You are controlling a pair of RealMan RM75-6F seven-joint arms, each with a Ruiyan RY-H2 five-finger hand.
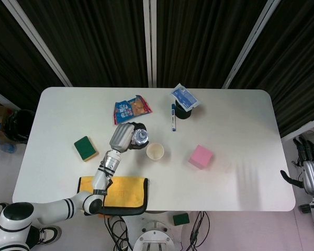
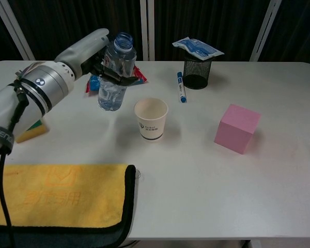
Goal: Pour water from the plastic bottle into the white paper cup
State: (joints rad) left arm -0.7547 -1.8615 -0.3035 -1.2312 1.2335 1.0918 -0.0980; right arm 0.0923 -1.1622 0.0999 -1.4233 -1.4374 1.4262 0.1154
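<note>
The clear plastic bottle (image 2: pixel 115 72), uncapped, is held nearly upright just left of the white paper cup (image 2: pixel 151 119). My left hand (image 2: pixel 88 51) grips the bottle around its upper half from the left. From the head view the bottle (image 1: pixel 141 137) shows top-down beside the cup (image 1: pixel 155 151), with the left hand (image 1: pixel 122 137) wrapped on it. The bottle's base is well above the table. My right hand (image 1: pixel 313 175) hangs off the table's right edge, fingers apart, holding nothing.
A pink cube (image 2: pixel 237 127) sits right of the cup. Behind it are a black mesh pen cup (image 2: pixel 197 73) with a blue-white packet on top, and a blue marker (image 2: pixel 181 87). A snack bag (image 1: pixel 131 108), green sponge (image 1: pixel 85 148) and yellow cloth (image 2: pixel 57 194) lie left.
</note>
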